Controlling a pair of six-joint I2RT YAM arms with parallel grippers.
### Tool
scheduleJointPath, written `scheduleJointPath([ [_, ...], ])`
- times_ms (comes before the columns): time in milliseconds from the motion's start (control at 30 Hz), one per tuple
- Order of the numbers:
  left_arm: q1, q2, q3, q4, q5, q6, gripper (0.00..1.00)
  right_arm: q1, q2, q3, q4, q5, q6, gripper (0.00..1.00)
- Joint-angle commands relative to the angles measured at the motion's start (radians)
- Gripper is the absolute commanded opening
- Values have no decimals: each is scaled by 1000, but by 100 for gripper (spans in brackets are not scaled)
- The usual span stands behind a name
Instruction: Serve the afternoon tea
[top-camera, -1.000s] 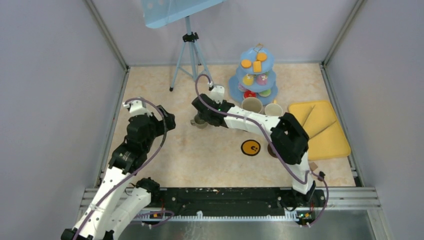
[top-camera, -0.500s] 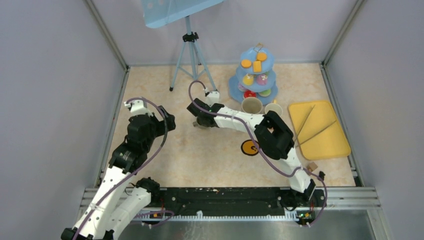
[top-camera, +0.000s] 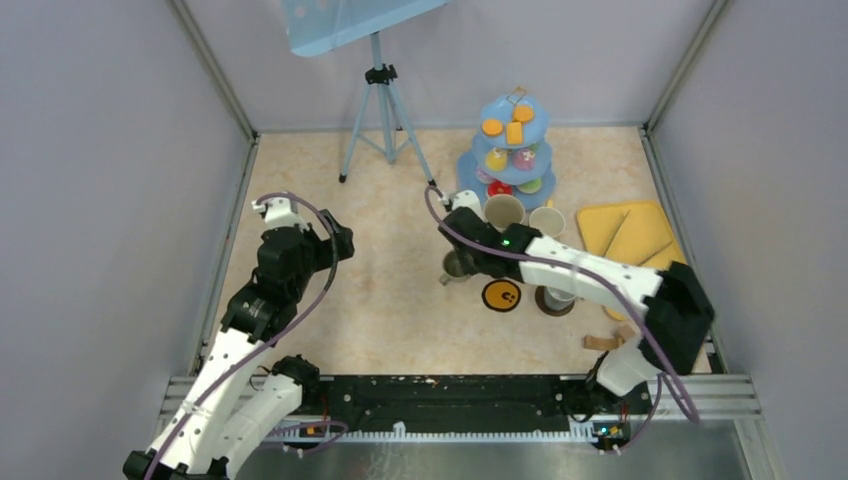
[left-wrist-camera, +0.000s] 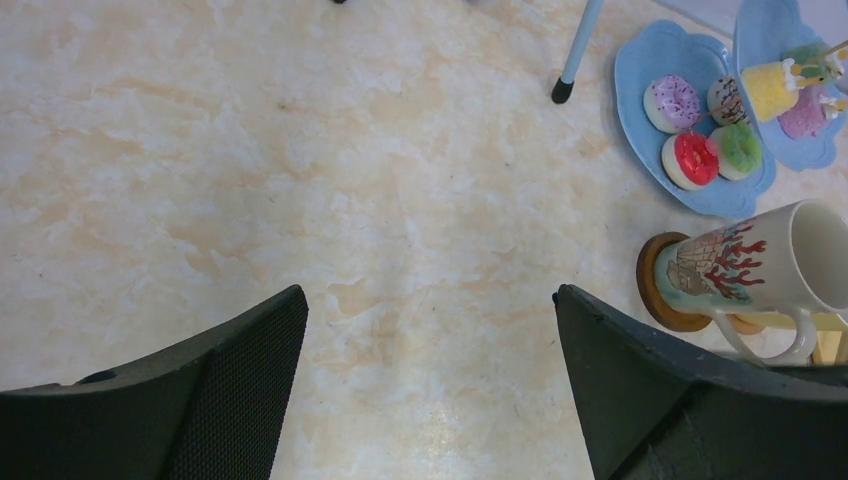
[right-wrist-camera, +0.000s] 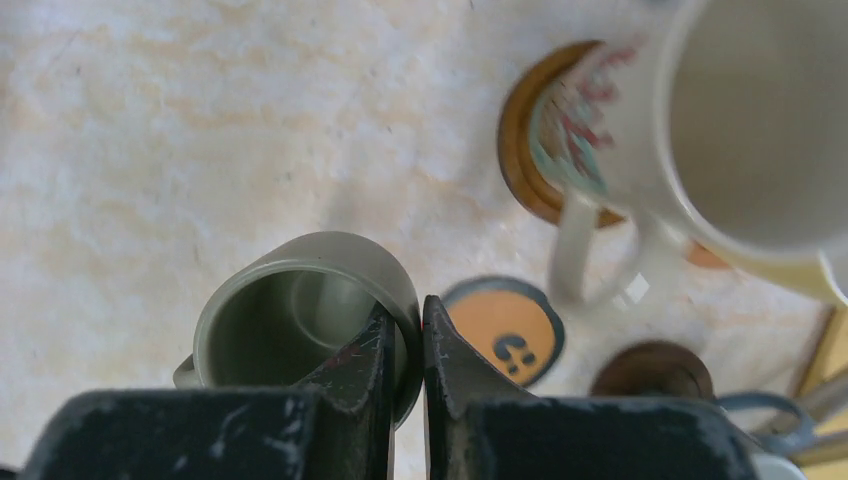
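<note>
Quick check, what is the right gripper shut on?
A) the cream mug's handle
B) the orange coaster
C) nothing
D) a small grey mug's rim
D: in the right wrist view the right gripper pinches the wall of the small grey mug, one finger inside, one outside.

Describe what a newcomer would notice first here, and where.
The light-blue cake stand, loaded with bright toy cakes, rises at the back of the table, right of centre. Nearer the arms, the right gripper pinches the rim of a small grey mug, one finger inside, one outside. The left gripper hangs open on the left.
</note>
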Motion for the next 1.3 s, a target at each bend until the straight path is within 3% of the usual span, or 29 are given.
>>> scheduleJointPath([
  [0, 3, 38, -23, 83, 41, 1, 99, -7, -281, -162, -41, -43, -3, 0],
  [133, 4, 62, -38, 116, 68, -15, 99, -8, -382, -288, -66, -96, 125, 0],
  [233, 3, 75, -36, 119, 82, -22, 99, -17, -415, -340, -122, -12, 202, 0],
  [600, 5, 58, -21, 80, 68, -9, 99, -201, -438, -446, 31, -150, 4, 0],
  [1267, 4, 60, -20, 76, 56, -2, 99, -227, -317, -523, 205, -127, 16, 0],
])
